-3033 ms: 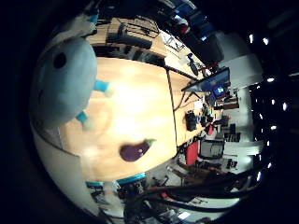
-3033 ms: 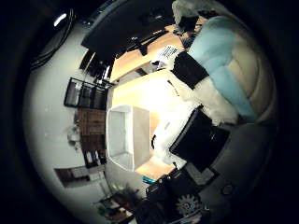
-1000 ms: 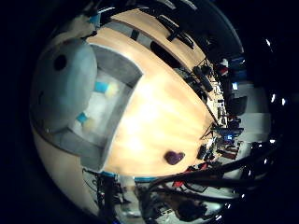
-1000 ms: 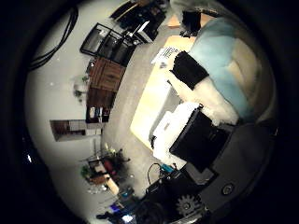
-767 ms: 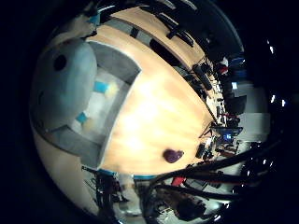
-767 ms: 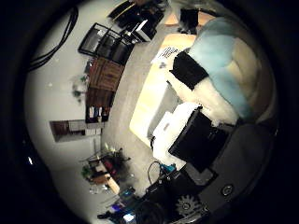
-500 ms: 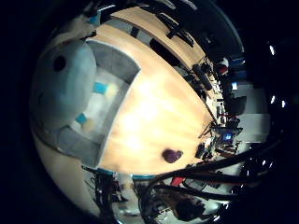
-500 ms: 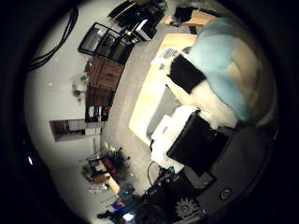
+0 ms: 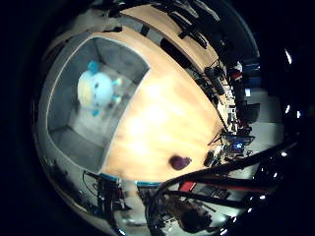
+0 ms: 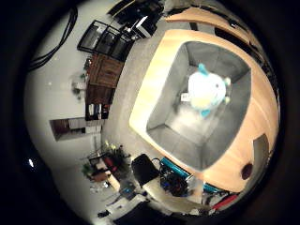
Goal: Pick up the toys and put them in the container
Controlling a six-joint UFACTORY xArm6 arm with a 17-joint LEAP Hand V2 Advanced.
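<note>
A light blue plush toy (image 10: 206, 90) with a cream belly and teal fins lies inside the grey rectangular container (image 10: 169, 105), well below the palm. The container stands at one end of the wooden table (image 9: 169, 110). The right little finger side palm view also shows the plush toy (image 9: 95, 90) on the container's floor. A small purple eggplant toy (image 9: 179, 162) lies on the table near its far edge, away from the container.
Desks with monitors and chairs (image 9: 231, 108) stand beyond the table. A dark shelf unit (image 10: 101, 70) and potted plants (image 10: 98, 169) stand on the floor beside the table's container end.
The plush toy filled both views close to the palm; now it lies small on the container floor. The black fingers around it no longer show in the thumb side view.
</note>
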